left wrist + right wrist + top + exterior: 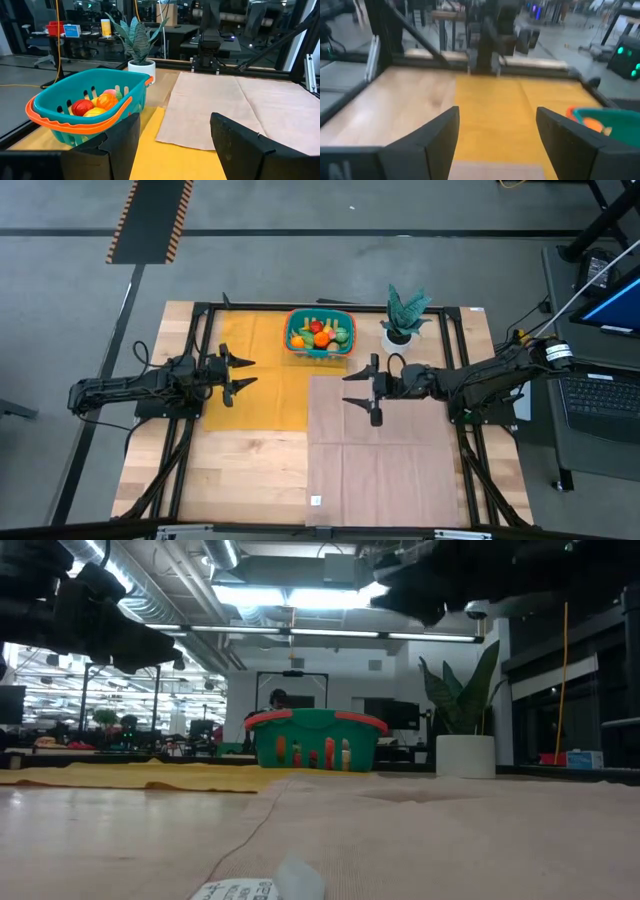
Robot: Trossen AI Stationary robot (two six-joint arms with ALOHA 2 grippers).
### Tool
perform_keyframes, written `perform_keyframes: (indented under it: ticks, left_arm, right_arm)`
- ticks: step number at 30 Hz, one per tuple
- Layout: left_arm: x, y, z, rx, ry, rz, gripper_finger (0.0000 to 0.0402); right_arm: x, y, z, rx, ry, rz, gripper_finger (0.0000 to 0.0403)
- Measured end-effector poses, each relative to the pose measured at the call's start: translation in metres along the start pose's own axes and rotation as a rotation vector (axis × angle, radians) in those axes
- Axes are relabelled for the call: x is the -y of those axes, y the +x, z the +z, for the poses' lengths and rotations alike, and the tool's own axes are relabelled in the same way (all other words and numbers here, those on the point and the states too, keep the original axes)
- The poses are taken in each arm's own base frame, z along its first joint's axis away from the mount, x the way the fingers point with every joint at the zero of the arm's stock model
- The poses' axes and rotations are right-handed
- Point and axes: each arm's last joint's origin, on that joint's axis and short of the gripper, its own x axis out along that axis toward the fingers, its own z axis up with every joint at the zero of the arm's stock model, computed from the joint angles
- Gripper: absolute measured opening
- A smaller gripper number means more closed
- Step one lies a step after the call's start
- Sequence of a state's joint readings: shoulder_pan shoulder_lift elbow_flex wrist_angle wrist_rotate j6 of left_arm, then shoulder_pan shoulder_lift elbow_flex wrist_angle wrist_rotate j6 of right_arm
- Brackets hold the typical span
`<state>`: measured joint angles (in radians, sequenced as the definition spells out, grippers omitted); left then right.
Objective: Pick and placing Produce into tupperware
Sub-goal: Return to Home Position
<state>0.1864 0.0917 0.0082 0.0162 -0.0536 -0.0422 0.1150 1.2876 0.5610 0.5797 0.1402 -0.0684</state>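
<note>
While the left pincer [246,373] hangs apart over the yellow cloth [262,405], the tupperware [320,310] holding the produce [320,333] sits at the far edge of the worktop [250,480] beside a potted plant [404,315], the right pincer [348,388] gapes above the tan cloth [390,460], and a white tag [235,890], nearest in the low view, is unreadable.

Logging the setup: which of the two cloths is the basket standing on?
The yellow cloth, not the tan cloth; the teal basket stands on its far end.
</note>
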Motion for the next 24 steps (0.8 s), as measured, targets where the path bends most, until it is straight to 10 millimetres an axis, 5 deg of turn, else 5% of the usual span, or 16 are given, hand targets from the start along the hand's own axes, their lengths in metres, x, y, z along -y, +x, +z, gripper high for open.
perform_keyframes:
  ticks: [8, 15, 24]
  left_arm:
    - [0.0, 0.0, 0.0, 0.0, 0.0, 0.0, 0.023]
    - [0.0, 0.0, 0.0, 0.0, 0.0, 0.0, 0.0232]
    - [0.0, 0.0, 0.0, 0.0, 0.0, 0.001, 0.0233]
  right_arm:
    - [0.01, -0.061, 0.031, 0.187, 0.045, -0.006, 0.0264]
    - [0.014, -0.129, -0.021, 0.402, 0.051, 0.044, 0.0264]
    - [0.014, -0.147, -0.043, 0.492, 0.059, 0.053, 0.0264]
